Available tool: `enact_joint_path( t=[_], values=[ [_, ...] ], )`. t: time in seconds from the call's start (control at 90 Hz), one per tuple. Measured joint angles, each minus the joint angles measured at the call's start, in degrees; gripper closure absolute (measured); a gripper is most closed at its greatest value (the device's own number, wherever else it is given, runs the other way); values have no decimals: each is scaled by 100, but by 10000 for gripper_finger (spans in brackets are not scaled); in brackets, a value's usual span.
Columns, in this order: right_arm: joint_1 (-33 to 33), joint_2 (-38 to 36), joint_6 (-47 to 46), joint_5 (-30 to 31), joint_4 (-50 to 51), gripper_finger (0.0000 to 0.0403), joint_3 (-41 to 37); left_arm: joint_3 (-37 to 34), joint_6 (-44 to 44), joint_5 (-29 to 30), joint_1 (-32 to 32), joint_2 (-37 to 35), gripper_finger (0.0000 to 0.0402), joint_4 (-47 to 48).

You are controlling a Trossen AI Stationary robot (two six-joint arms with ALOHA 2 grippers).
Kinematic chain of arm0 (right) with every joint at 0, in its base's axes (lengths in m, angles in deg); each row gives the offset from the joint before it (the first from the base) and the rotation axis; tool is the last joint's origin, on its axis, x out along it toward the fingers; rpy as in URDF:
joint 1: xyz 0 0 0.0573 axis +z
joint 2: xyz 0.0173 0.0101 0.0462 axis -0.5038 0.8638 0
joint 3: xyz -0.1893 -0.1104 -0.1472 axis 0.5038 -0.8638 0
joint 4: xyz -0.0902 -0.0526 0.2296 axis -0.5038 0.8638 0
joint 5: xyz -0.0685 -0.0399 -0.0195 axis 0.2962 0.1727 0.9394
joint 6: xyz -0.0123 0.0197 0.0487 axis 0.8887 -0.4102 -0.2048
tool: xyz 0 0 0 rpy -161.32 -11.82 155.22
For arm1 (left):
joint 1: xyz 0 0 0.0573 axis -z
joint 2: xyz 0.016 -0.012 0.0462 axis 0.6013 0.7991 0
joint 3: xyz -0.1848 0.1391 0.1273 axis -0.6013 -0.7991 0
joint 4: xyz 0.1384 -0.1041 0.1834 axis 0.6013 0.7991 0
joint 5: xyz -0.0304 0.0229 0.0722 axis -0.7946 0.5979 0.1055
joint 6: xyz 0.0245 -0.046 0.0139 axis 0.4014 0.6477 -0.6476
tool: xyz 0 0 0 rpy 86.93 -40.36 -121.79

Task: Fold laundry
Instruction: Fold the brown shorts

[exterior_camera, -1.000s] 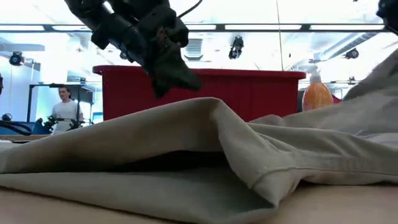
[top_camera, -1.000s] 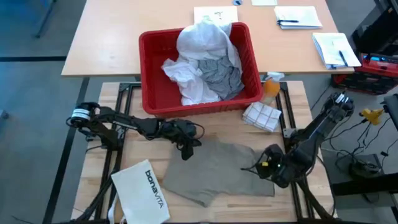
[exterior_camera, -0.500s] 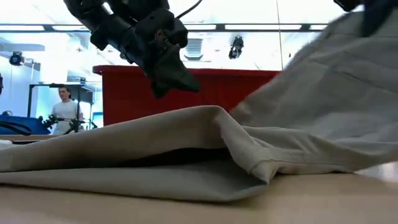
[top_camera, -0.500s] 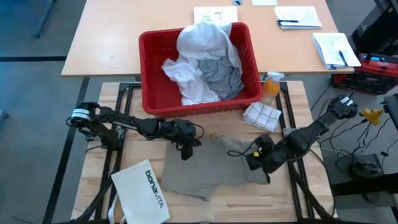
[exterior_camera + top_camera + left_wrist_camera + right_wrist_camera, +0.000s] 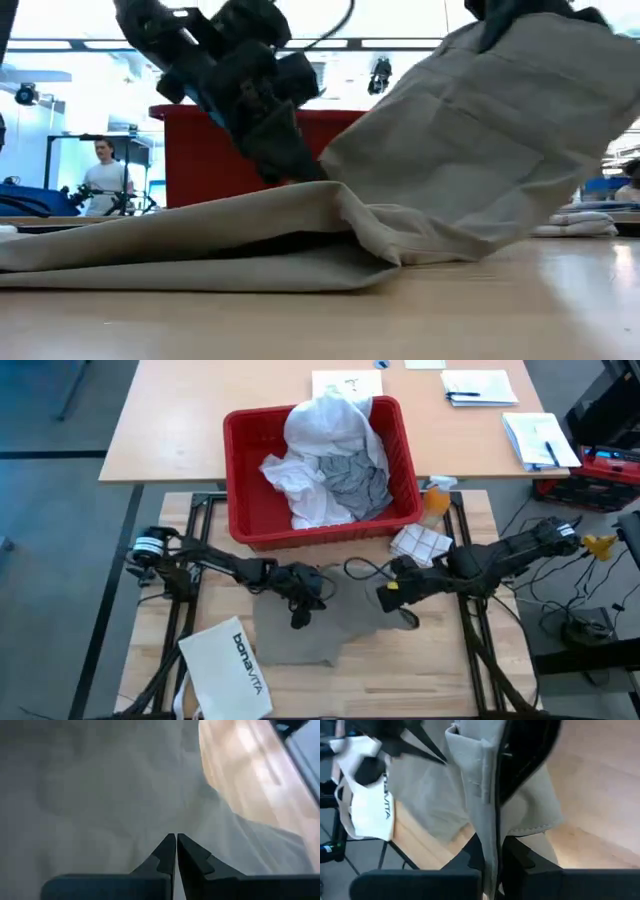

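Note:
The khaki-tan piece lies on the wooden table in front of the red basket. My right gripper is shut on its right part, which hangs lifted over the rest. My left gripper, shut, is down at the garment's middle. The white shirt and grey T-shirt lie heaped in the basket. My left gripper's shut fingertips come down onto the top fold of the khaki piece, slanting down from the table's left. Whether they press it in, I cannot tell. My right gripper pinches a seamed edge of the khaki piece between its two fingers; the cloth runs back between them. That part is lifted and hangs below the fingers in a slack sheet, while the garment's left part stays on the table.
A white "bonavita" bag lies at the near left. A folded checked cloth and an orange bottle stand right of the basket. Papers lie on the far table. Bare wood shows at the near right.
My right gripper has gone up and toward the table's left edge with the garment's right part, which has lifted off the table and now hangs over the middle; the left part has stayed flat. My left gripper has come down onto the cloth.

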Motion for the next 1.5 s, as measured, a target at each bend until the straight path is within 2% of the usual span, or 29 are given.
enact_joint_path(
  t=[0.267, 0.444, 0.533, 0.733, 0.933, 1.067, 1.211, 1.356, 1.5],
  values=[
    [-130, -2, 227, -37, -478, 398, -4, 502, -32, 592, 11, 528, 402, -8],
    [-187, 0, 191, 19, -1075, 395, -46, 609, -14, 630, 8, 823, 402, 97],
    [-228, 64, 224, 48, -1317, 393, -46, 607, 67, 669, 11, 830, 402, 81],
    [-315, 488, 488, -4, -2001, 391, -46, 600, 71, 1339, 15, 856, 402, 44],
    [-428, 933, 716, -214, -2443, 390, -48, 645, 205, 1381, 45, 819, 402, 36],
    [-496, 912, 889, -187, -2547, 390, -35, 664, 353, 1378, 124, 437, 402, 277],
    [-638, 785, 1100, -167, -2556, 390, -32, 670, 338, 1359, 146, -212, 402, 1200],
    [-723, 782, 1269, -165, -2540, 390, -28, 670, 326, 1097, 147, -913, 402, 2568],
    [-746, 793, 1313, -165, -2550, 390, -28, 615, 411, 1081, 273, -1482, 402, 3871]
  ],
)
